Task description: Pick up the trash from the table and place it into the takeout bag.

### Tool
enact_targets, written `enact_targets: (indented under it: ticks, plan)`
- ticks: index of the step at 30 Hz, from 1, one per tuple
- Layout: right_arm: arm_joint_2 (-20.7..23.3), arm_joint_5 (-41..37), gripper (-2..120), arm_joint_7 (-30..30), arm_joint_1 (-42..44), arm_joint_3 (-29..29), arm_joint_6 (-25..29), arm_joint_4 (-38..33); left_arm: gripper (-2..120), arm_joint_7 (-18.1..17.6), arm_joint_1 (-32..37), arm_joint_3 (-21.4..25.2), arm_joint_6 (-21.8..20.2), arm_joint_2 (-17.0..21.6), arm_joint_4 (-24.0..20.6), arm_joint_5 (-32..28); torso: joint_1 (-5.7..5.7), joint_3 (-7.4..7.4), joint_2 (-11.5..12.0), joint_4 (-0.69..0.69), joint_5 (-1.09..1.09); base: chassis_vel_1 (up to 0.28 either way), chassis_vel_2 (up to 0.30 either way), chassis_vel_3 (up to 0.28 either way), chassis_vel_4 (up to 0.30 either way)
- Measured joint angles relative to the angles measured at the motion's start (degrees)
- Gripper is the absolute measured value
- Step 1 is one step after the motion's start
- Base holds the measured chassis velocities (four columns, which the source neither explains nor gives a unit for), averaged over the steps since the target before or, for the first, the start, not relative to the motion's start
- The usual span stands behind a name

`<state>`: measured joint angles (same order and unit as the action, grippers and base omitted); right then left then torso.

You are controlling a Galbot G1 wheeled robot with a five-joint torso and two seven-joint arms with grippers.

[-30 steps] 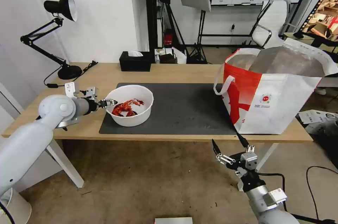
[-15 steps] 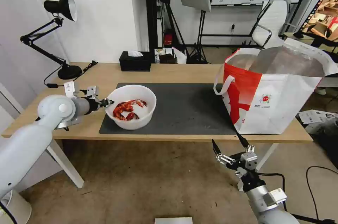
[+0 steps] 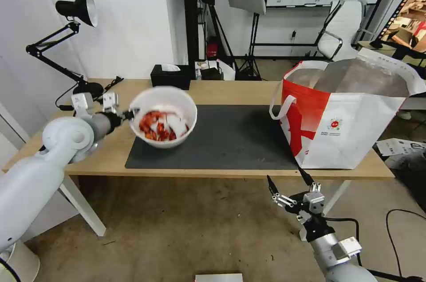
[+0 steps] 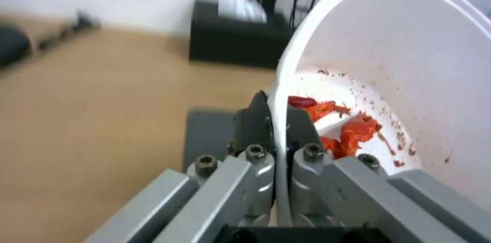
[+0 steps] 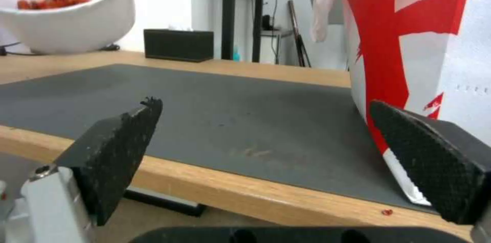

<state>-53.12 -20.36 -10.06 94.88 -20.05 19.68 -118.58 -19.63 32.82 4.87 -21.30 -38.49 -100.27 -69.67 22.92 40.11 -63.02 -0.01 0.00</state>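
Note:
A white round bowl [image 3: 163, 115] of red crayfish shells hangs tilted above the left end of the dark grey mat [image 3: 230, 135]. My left gripper [image 3: 132, 114] is shut on its near rim; the left wrist view shows the fingers [image 4: 256, 120] pinching the bowl [image 4: 399, 66] wall, one inside and one outside. The white-and-red takeout bag [image 3: 346, 118] stands open at the right end of the table [image 3: 133, 91]. In front of the table's front edge, a little above table height, my right gripper [image 3: 287, 184] waits open. In the right wrist view its pads [image 5: 117, 139] frame the mat [image 5: 205, 101], the bag [image 5: 409, 43] and the lifted bowl [image 5: 66, 13].
A black tissue box [image 3: 170, 77] sits at the table's back edge behind the bowl. A black desk lamp [image 3: 77, 42] stands at the back left corner. Stands, a chair and cables fill the room behind; bare floor lies before the table.
My left gripper has lifted the bowl off the mat and tilted it; it now hangs higher than before. The right arm has not moved.

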Motion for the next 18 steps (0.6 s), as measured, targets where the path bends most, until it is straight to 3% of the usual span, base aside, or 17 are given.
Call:
enact_targets:
  ticks: [3, 5, 13, 18]
  plan:
    - [0.0, 0.0, 100, 0.0, 0.0, 0.0, 0.0, 0.0, 0, 0.31, -1.81, -3.1, 4.46, 0.35, 0.28, 5.31, 0.0, 0.0, 0.0, 0.01, 0.0, 0.0, 0.0, 0.0, 0.0]
    - [0.0, 0.0, 100, 0.0, 0.0, 0.0, 0.0, 0.0, 0, 0.33, -2.02, -3.46, 4.75, 0.38, 0.26, 5.76, 0.0, 0.0, 0.0, 0.01, 0.0, 0.0, 0.0, 0.0, 0.0]
    - [0.0, 0.0, 100, 0.0, 0.0, 0.0, 0.0, 0.0, 0, -0.36, -6.46, -6.77, 2.41, -0.91, -0.74, 1.19, 0.0, 0.0, 0.0, 0.03, -0.01, 0.0, 0.0, 0.0, 0.0]
    - [0.0, 0.0, 100, 0.0, -0.01, 0.0, 0.0, 0.0, 0, -3.3, -16.29, -13.67, 1.13, -5.17, 0.37, -3.6, 0.0, 0.0, 0.0, 0.02, 0.01, 0.0, 0.0, 0.0, 0.0]
